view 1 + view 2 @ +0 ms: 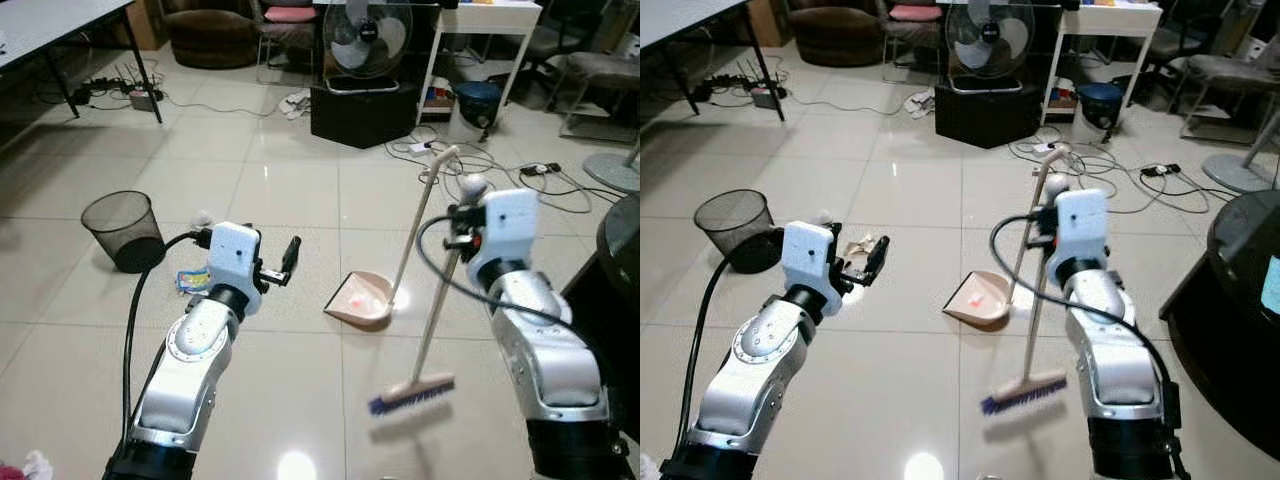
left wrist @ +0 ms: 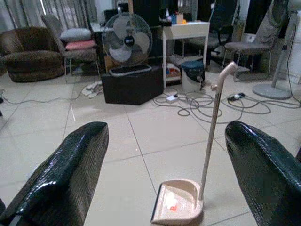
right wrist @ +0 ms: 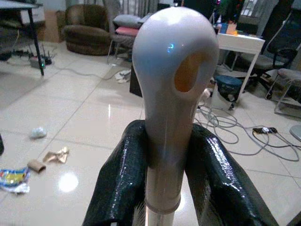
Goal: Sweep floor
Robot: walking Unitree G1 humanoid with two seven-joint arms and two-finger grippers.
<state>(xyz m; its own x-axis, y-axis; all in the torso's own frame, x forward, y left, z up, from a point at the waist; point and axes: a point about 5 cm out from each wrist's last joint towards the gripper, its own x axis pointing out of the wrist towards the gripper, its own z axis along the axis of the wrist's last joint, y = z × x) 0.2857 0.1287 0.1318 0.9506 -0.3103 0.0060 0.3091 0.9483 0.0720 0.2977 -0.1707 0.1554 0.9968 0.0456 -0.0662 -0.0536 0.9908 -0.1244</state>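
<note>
So far the sweeping looks barely begun: the right gripper [image 3: 162, 165] is clenched around the top of the broom [image 1: 432, 330] handle, its brush head hanging just above the tiles in front of the robot, while the litter is uncollected. The long-handled dustpan [image 1: 360, 298] stands on the floor between the arms with only a small reddish scrap in its pan. A blue-and-yellow wrapper [image 3: 13, 178], a brown crumpled paper [image 3: 56, 154], a small cardboard piece and a pale wad lie on the tiles near the black mesh wastebasket [image 1: 124, 230], well apart from the dustpan, so they remain to be swept over and tipped out. The left gripper [image 2: 164, 165] hangs released, fingers spread wide, pointing toward the dustpan. Beyond stand a fan [image 1: 367, 40] on a black box, a white desk [image 1: 490, 18] and a tangle of floor cables [image 1: 500, 165], which I judge could snag the bristles if the broom strays that way.
</note>
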